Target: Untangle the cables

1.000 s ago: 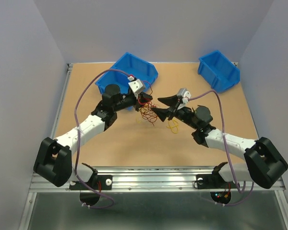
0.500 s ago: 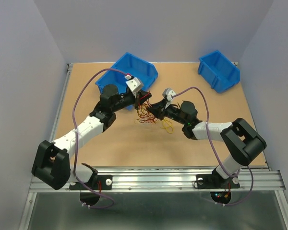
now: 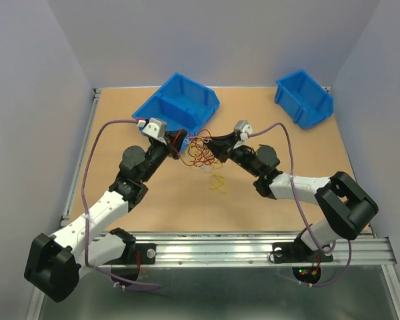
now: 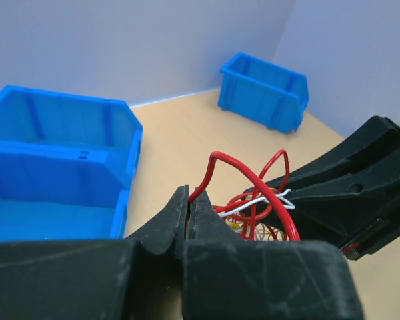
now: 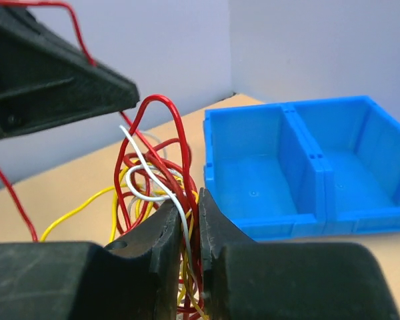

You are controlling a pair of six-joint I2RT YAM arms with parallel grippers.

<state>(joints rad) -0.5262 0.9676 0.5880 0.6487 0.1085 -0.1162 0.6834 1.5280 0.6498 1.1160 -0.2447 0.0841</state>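
Note:
The cables point(image 3: 200, 152) are a tangle of red, yellow and white wires hanging between my two grippers just in front of the big blue bin. My left gripper point(image 3: 179, 149) is shut on a single red wire; its tips point(image 4: 188, 197) pinch the wire where it arches up into the bunch point(image 4: 257, 200). From the other side, my right gripper point(image 3: 213, 144) is shut on several red, white and yellow strands that run down between its fingers point(image 5: 190, 203). The rest of the bunch point(image 5: 153, 167) loops up above them. A loose yellow loop point(image 3: 219, 185) lies on the table below.
A two-compartment blue bin point(image 3: 177, 107) sits right behind the cables and fills the left of the left wrist view point(image 4: 53, 160). A smaller blue bin point(image 3: 305, 98) stands at the back right. Purple cords run along both arms.
My right gripper has closed on the bunch. The left arm has drawn back toward the left with its red wire, spreading the tangle between the grippers. The yellow loop now lies nearer me.

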